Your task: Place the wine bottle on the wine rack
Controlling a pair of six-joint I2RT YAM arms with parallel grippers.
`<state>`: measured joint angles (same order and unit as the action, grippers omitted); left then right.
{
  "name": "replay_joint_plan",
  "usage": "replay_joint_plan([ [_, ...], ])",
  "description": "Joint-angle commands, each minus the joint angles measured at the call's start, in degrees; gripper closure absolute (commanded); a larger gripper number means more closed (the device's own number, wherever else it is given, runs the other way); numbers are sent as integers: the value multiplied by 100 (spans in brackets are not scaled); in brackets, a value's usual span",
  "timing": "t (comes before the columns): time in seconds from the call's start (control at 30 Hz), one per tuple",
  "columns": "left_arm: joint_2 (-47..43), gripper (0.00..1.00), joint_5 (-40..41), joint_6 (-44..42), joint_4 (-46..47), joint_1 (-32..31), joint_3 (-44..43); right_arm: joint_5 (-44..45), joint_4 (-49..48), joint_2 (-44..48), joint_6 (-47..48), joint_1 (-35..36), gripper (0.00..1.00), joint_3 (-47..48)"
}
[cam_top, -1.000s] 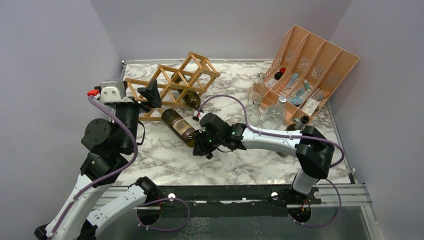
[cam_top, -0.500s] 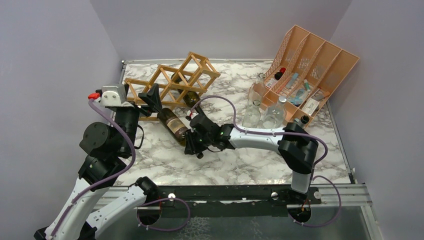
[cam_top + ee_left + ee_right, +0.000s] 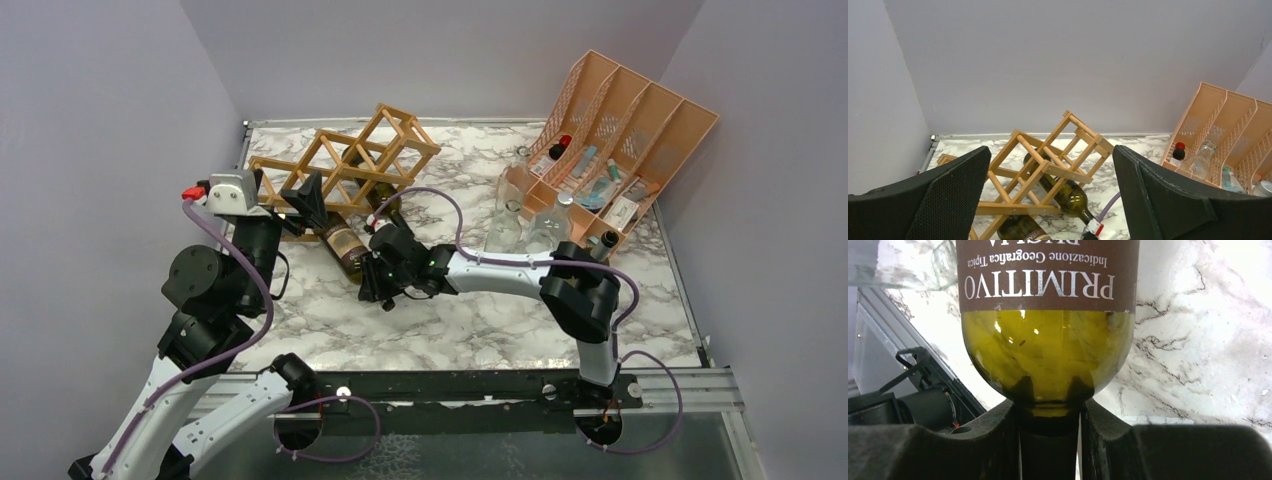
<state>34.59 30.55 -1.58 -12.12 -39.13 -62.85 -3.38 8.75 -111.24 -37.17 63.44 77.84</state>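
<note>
The job looked partly done to me: the wine bottle (image 3: 343,243) was picked up and brought to the wine rack (image 3: 345,160), but it was not yet resting in a cell. The right gripper (image 3: 1049,425) was clenched around the bottle's neck, its fingers (image 3: 998,440) pressed to either side just below the shoulder, as the right wrist view showed plainly.

In the overhead view the bottle sat left of centre, low over the marble bench (image 3: 480,320), with its base at the rack's lower front edge. I could not tell whether the base had entered an opening. What seemed left was to slide it in, let go and draw the arm back.

The bottle's long axis ran on a diagonal, neck toward the lower right of the frame and base toward the upper left, aimed at the foot of the rack. It lay close to level.

A second bottle (image 3: 1068,195) lay in the rack, neck pointing out. The left gripper (image 3: 1051,165) hung wide apart by the rack's left end, grasping nothing.
</note>
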Motion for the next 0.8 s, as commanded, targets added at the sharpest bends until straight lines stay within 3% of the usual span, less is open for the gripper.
replay_joint_plan([
  [0.0, -82, 1, -205, -92, 146, -24, 109, 336, -861, -143, -165, 63, 99, 435],
  [0.4, 61, 1, -364, -131, -212, -24, -201, 777, -1136, -1050, -287, 63, 98, 1386],
  [0.77, 92, 1, -462, -79, -227, -24, -214, 1037, -497, -1697, -10, 41, 85, 2425],
])
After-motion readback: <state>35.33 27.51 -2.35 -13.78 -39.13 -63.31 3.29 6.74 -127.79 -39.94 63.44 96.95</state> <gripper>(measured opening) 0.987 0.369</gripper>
